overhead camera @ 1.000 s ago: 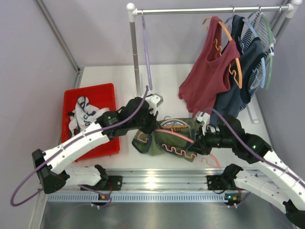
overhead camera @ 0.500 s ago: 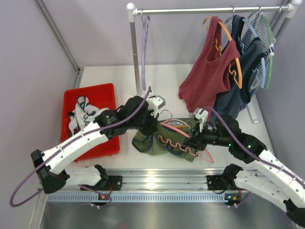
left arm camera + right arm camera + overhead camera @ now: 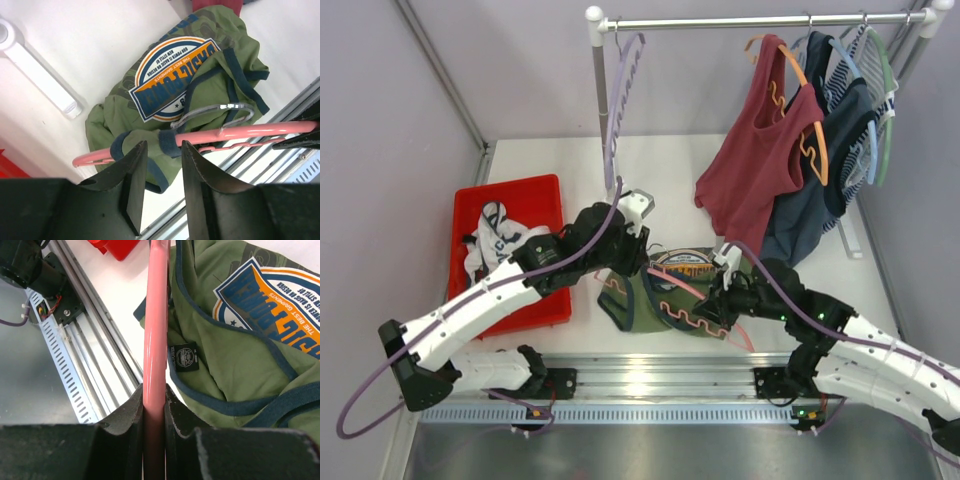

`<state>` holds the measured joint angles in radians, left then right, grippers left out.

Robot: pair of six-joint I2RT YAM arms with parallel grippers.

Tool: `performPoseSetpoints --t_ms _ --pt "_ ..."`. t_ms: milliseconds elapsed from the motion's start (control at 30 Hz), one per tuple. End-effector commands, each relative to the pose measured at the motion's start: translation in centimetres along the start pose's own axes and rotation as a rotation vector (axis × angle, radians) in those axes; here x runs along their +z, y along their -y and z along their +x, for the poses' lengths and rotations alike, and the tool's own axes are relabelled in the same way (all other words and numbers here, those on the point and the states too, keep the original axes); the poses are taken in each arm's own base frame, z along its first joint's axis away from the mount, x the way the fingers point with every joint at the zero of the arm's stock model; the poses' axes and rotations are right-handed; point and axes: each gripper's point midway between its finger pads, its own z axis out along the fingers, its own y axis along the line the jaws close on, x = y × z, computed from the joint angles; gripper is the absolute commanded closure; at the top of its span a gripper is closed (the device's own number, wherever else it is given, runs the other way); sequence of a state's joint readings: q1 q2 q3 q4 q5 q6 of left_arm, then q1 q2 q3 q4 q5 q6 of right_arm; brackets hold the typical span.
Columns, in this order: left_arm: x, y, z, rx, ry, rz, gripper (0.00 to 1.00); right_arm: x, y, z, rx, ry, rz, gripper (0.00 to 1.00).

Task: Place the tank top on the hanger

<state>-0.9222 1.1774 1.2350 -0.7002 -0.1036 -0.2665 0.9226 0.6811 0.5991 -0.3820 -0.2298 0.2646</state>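
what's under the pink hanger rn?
The green tank top, bunched on the white table. One navy strap loops round the hanger arm. Whatever lies beneath the bunched fabric is covered and can't be seen.

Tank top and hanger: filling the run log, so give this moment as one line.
left gripper open, empty | right gripper shut on hanger | tank top bunched, trim looped over hanger

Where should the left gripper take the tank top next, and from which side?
Probably the loose navy-trimmed strap beside the hook, pinched from above: it lies flat on the bunched tank top, off the hanger, while the right gripper clamps the hanger's arm.
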Motion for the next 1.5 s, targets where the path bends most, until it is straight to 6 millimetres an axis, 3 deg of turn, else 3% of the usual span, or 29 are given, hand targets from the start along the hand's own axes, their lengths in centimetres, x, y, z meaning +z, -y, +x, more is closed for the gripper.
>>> performPoseSetpoints --t_ms 0,267,333,367,767,1167,1233,1300,1367,1467 --pt "-0.9 -0.2 -2.3 -0.036 0.144 -0.003 0.61 0.0 -1.2 -4.4 -0.029 0.178 -0.035 1.0" --pt "-1.2 3.1 -1.2 -0.046 0.26 0.237 0.54 0.3 -1.0 -4.2 -0.022 0.183 -0.028 1.0" --pt "-1.2 3.8 -2.0 -0.051 0.319 0.277 0.53 0.4 -0.9 -4.1 -0.022 0.181 -0.026 1.0" --pt "-0.7 3.7 -1.4 -0.062 0.316 0.277 0.52 0.4 -0.9 -4.2 -0.02 0.183 -0.024 1.0" --pt "1.9 3.8 -2.7 -0.091 0.414 0.269 0.51 0.8 -0.9 -4.1 -0.017 0.176 -0.03 1.0" --pt "4.0 2.9 -1.4 -0.082 0.448 0.192 0.53 1.1 -1.1 -4.1 -0.004 0.182 -0.042 1.0" --pt "4.4 2.8 -1.2 -0.075 0.446 0.183 0.57 1.0 -1.2 -4.1 -0.005 0.184 -0.045 1.0" --pt "4.5 2.7 -1.1 -0.071 0.445 0.181 0.66 1.0 -1.2 -4.2 -0.001 0.185 -0.047 1.0" --pt "4.5 2.8 -1.0 -0.063 0.447 0.183 0.84 1.0 -1.0 -3.9 0.008 0.172 -0.034 1.0" --pt "4.6 3.0 -0.9 -0.045 0.44 0.191 1.0 1.0 -0.4 -3.7 0.032 0.16 0.0 1.0"
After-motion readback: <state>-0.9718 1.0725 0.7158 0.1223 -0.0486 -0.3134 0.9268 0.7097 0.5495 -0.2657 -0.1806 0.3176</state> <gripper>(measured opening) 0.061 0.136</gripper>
